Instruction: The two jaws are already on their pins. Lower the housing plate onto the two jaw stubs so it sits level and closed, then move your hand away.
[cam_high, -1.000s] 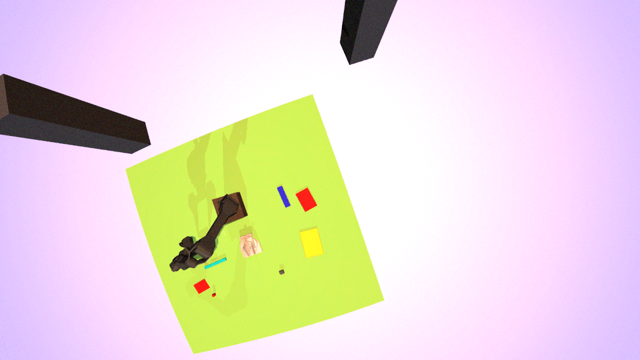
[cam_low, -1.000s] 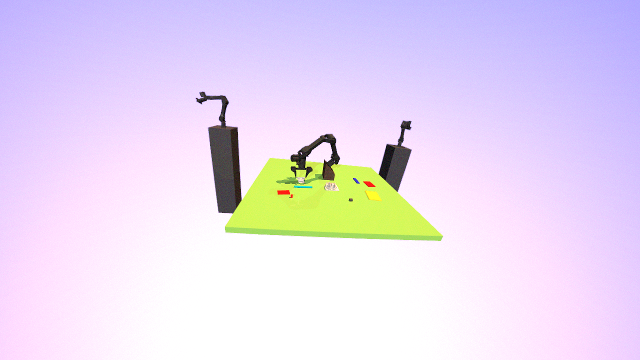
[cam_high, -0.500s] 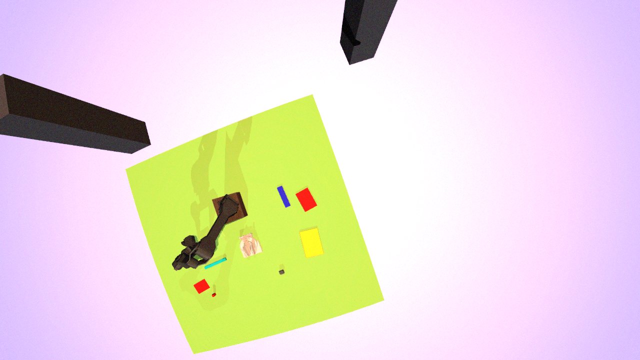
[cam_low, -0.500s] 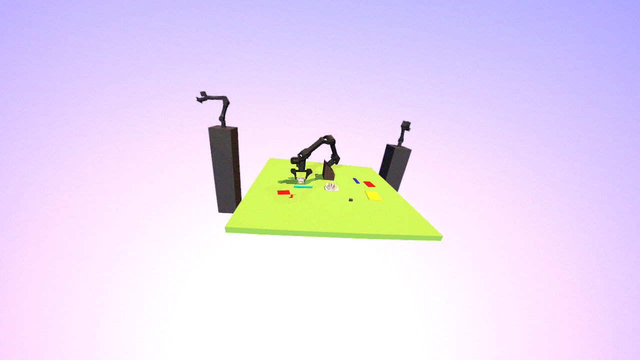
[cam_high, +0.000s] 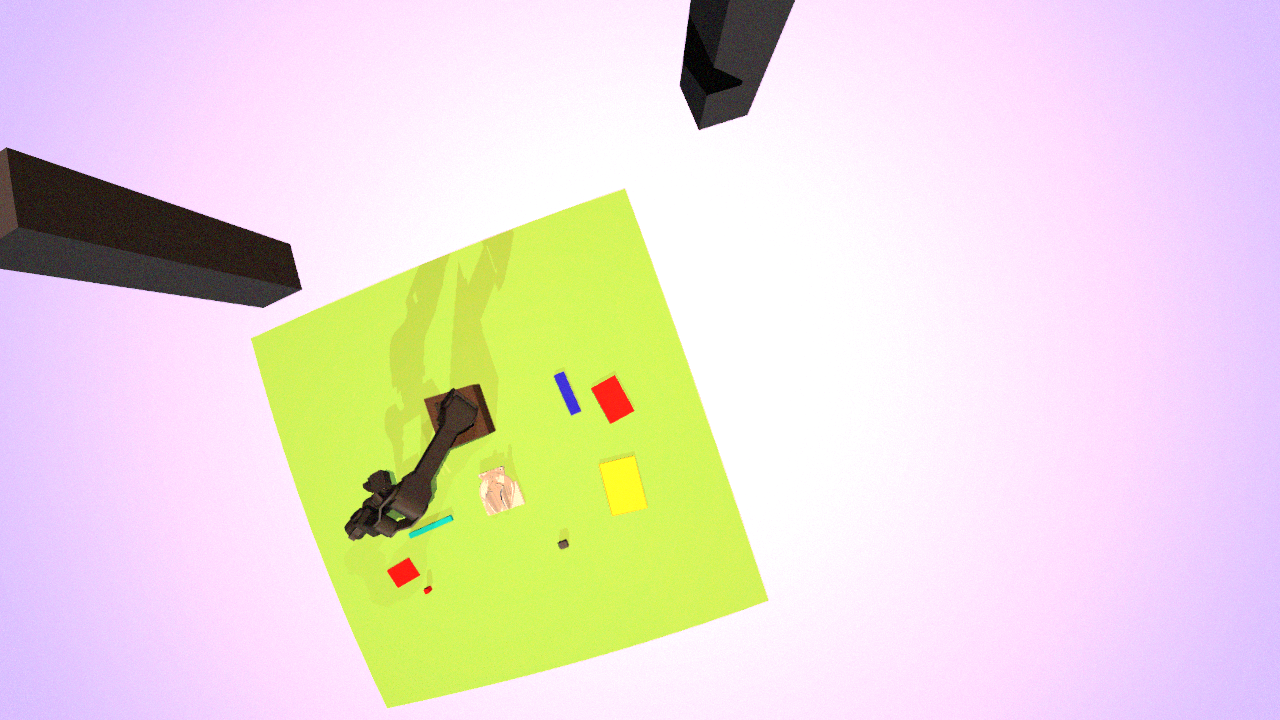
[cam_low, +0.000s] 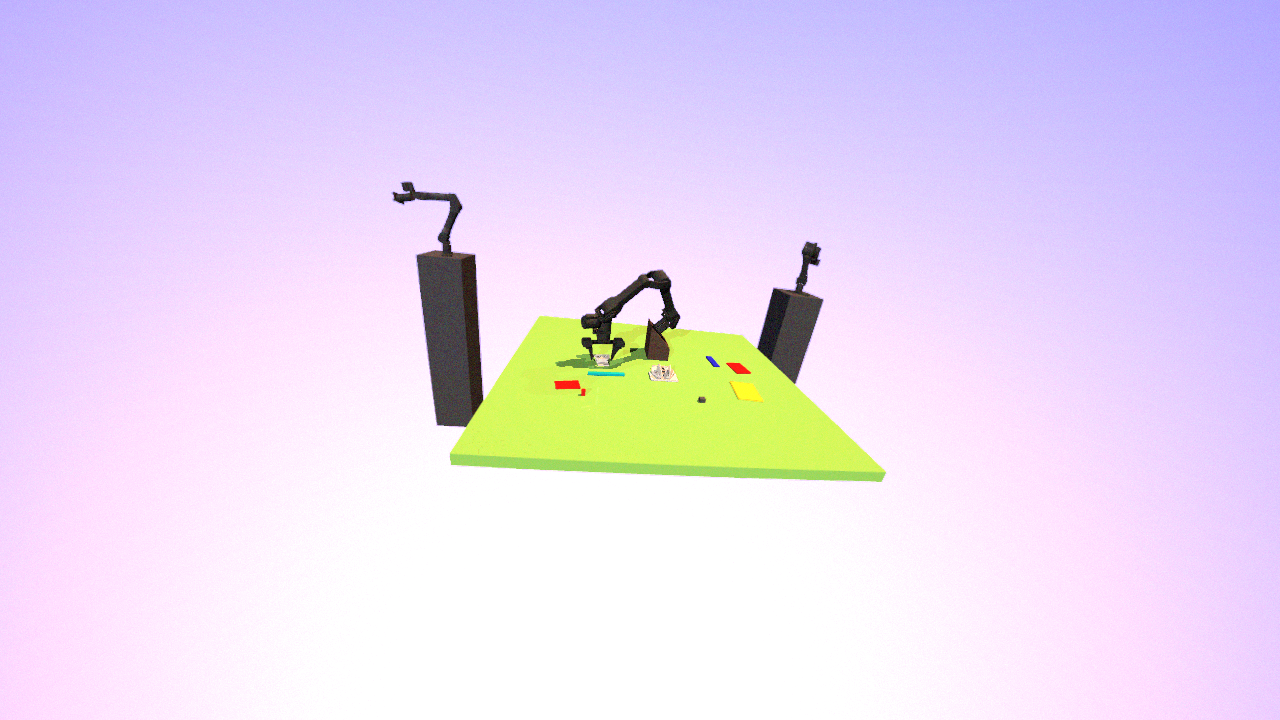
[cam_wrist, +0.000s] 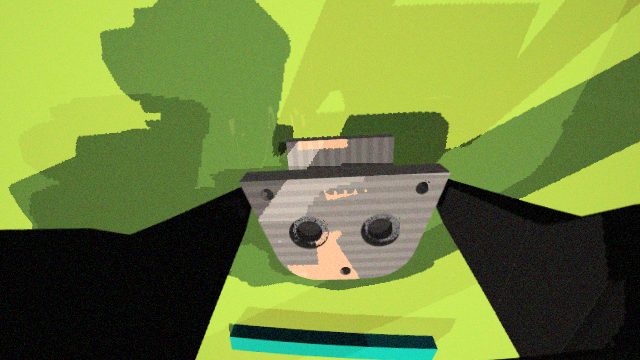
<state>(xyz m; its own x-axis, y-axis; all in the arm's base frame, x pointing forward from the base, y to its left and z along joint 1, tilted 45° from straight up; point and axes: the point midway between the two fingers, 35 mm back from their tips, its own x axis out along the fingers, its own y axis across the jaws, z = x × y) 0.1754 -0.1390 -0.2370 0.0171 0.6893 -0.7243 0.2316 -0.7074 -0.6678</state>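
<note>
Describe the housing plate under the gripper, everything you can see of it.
The housing plate looks like grey metal, peach where lit. It has two large ringed holes, three small ones, a straight edge and an opposite rounded end; a block shows beyond the straight edge. It sits between the open gripper's fingers; whether they touch it is unclear.

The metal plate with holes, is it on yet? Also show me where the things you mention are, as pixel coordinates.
Not yet. The jaws (cam_low: 602, 356) (cam_wrist: 344, 200) stand open around the housing plate (cam_wrist: 350, 255), gripping nothing. The pale base (cam_high: 500, 491) (cam_low: 663, 374) waits separately. Gripping, lowering it level and moving away look left.
</note>
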